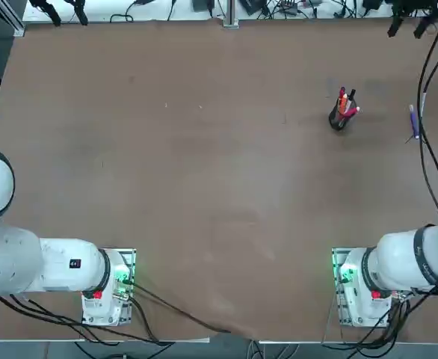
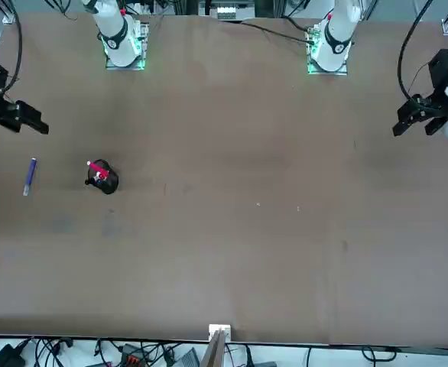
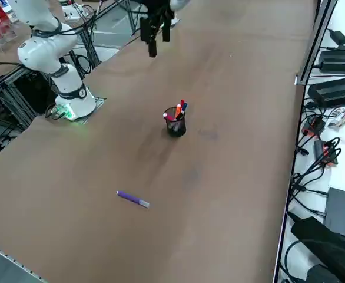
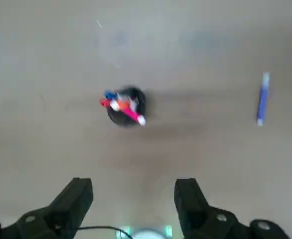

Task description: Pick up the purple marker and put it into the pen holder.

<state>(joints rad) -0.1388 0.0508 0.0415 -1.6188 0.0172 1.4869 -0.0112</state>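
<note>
I see a broad, matte brown tabletop (image 1: 204, 187), smooth and flat, with faint scuffs and little else on it. The marker (image 1: 413, 121) is a thin, straight, blue-violet stick with a pale tip, lying flat near the tabletop's right edge, toward the far side from my base. The holder (image 1: 339, 118) is a small, round, black cup that looks like mesh, standing upright, with red, orange and pink pens poking out of it at a slant. Marker and holder sit near each other but clearly apart, with bare tabletop between them.

My hand (image 4: 133, 199) is empty, its two dark, blocky fingers (image 4: 76, 199) spread wide with nothing between them. In the front view I find it raised at the frame's left edge (image 2: 17, 115), above the tabletop, on the base side of the marker (image 2: 30, 176). In the side view the hand (image 3: 155, 29) hangs high over the tabletop, well apart from the holder (image 3: 175, 124), and farther still from the marker (image 3: 132, 199), which lies toward the near edge in that view.

From the wrist camera I look down on both things: the holder (image 4: 127, 106) lies ahead of the gap between my fingers, and the marker (image 4: 262, 98) lies off to one side, beyond the finger on that side. Neither touches the hand.
</note>
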